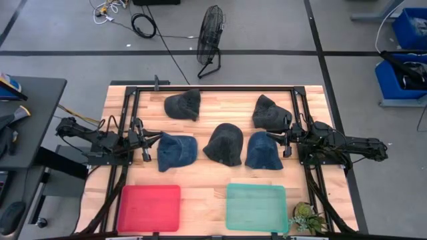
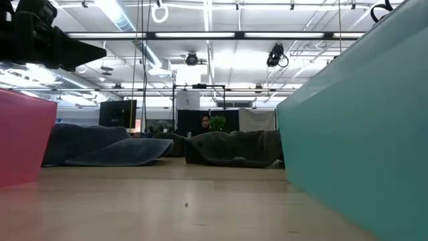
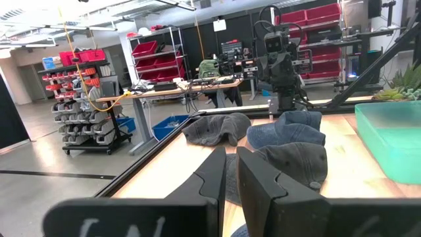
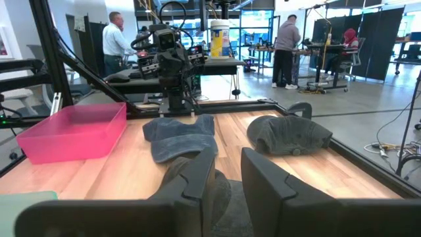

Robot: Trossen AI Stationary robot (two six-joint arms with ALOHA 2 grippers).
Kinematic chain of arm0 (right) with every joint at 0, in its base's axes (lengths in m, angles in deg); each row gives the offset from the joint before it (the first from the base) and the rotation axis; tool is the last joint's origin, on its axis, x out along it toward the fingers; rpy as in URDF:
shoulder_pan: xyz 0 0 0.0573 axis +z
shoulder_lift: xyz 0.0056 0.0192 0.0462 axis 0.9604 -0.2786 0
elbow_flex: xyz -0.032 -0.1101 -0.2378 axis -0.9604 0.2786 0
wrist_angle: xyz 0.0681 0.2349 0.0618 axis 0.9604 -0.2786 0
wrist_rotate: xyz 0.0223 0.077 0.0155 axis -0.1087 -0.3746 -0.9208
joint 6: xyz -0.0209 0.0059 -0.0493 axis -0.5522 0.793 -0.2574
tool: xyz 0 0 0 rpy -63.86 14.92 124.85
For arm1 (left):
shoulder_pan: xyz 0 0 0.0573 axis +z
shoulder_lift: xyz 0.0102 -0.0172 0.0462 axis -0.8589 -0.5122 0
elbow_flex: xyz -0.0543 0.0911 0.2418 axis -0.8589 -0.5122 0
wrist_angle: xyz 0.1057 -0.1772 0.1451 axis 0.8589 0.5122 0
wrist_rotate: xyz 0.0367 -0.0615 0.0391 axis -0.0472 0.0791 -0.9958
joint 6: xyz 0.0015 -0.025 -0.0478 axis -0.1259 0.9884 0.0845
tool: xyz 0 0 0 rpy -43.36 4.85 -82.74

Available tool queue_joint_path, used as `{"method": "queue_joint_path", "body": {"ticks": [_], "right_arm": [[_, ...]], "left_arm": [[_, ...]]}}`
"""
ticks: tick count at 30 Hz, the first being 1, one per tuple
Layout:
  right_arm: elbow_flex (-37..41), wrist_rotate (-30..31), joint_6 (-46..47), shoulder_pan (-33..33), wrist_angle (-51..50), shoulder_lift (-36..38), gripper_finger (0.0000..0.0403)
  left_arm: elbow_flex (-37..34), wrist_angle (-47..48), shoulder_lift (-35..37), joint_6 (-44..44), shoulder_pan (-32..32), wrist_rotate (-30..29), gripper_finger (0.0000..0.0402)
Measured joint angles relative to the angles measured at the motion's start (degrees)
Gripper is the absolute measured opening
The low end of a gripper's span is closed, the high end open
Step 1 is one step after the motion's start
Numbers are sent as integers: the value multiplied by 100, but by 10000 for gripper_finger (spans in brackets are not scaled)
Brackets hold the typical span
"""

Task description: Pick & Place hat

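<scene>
Overhead, the left gripper (image 1: pixel 146 146) is raised at the left edge of the wooden table (image 1: pixel 213 175), its fingers (image 3: pixel 220 172) set only a narrow gap apart and holding nothing, the tips pointing at the blue hat (image 1: pixel 177 151) just beside them. That blue hat lies in the middle row, and behind it, nearer the far edge, rests a dark grey hat (image 1: pixel 184 104). Next along the middle row comes a black hat (image 1: pixel 224 143) at the table's centre, then a second blue hat (image 1: pixel 264 150) just right of it, with another dark grey hat (image 1: pixel 270 112) lying behind that one toward the far edge. The right gripper (image 1: pixel 287 141) reaches in from the right side and hangs at the edge of the second blue hat, its fingers (image 4: pixel 197 172) likewise slightly parted with nothing between them. Along the near edge stand a red tray (image 1: pixel 149 208) on the left and a teal tray (image 1: pixel 256 207) on the right, both with no hat inside, and a small potted plant (image 1: pixel 307 217) stands at the near right corner beside the teal tray. From the right wrist view, several people (image 4: pixel 287 43) stand around desks in the room beyond the table.
</scene>
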Motion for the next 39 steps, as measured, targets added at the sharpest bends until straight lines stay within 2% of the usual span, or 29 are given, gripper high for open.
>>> {"method": "queue_joint_path", "body": {"ticks": [39], "right_arm": [[-1, 0, 1, -1, -1, 0, 82]], "left_arm": [[0, -184, -2, -4, 9, 9, 42]]}}
